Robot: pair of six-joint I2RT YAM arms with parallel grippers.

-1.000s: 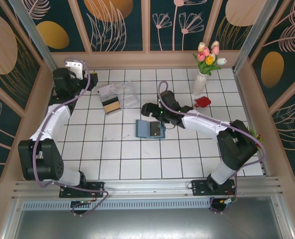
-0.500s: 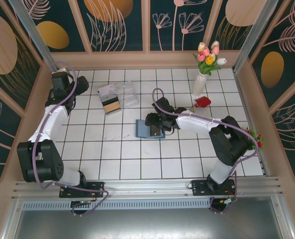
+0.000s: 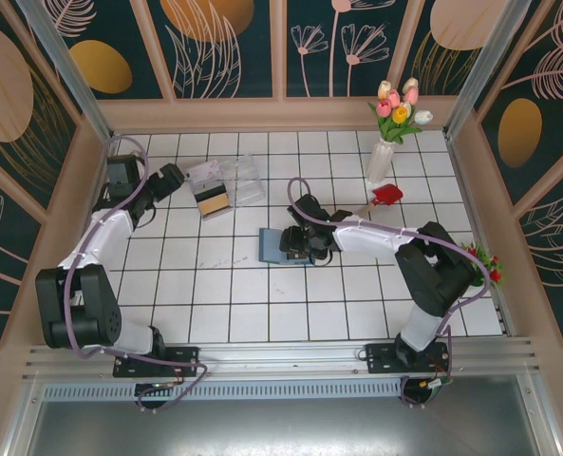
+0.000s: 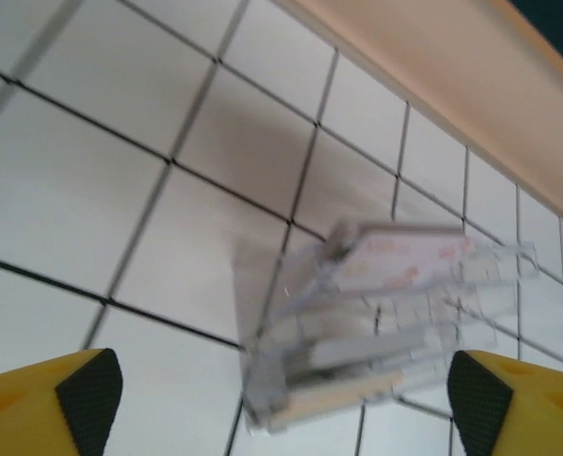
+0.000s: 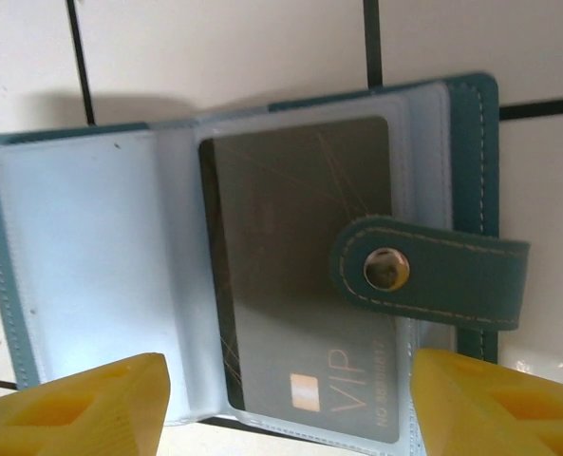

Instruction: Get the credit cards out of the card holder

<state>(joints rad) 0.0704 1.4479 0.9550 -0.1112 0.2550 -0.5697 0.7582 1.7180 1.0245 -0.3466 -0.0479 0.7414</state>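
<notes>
- The right gripper [image 5: 289, 404] first: its two yellow fingers [image 5: 72, 408] sit at the lower corners of the wrist view, well apart, with nothing clamped between them, so the jaws are open.
- Directly beneath lies the flat teal-blue folding card holder [image 5: 471, 161], spread open on the white tiled table [image 5: 215, 47] with its pale blue translucent pockets facing up.
- The right-hand pocket holds a dark grey rectangular credit card [image 5: 290, 247] with "VIP" printed near its lower edge.
- A teal strap with a silver snap button [image 5: 385, 269] lies across that card's right side.
- The left-hand pocket looks pale, and I can't tell whether a card is in it.
- From above, the holder lies near the middle of the table and the right gripper hovers over its right half.
- Now the left gripper [image 4: 283, 404]: its yellow fingers with black pads [image 4: 89, 391] are spread far apart and empty, so it is open too.
- Ahead of those fingers and clear of them is a blurred clear plastic box [image 4: 385, 313] holding a stack of pale cards.
- From above, the left gripper is just left of that box, where tan and dark-striped cards [image 3: 212, 199] lie.
- At the far right corner stands a white vase of tulips [image 3: 380, 160], with a small red object [image 3: 387, 194] beside its base.
</notes>
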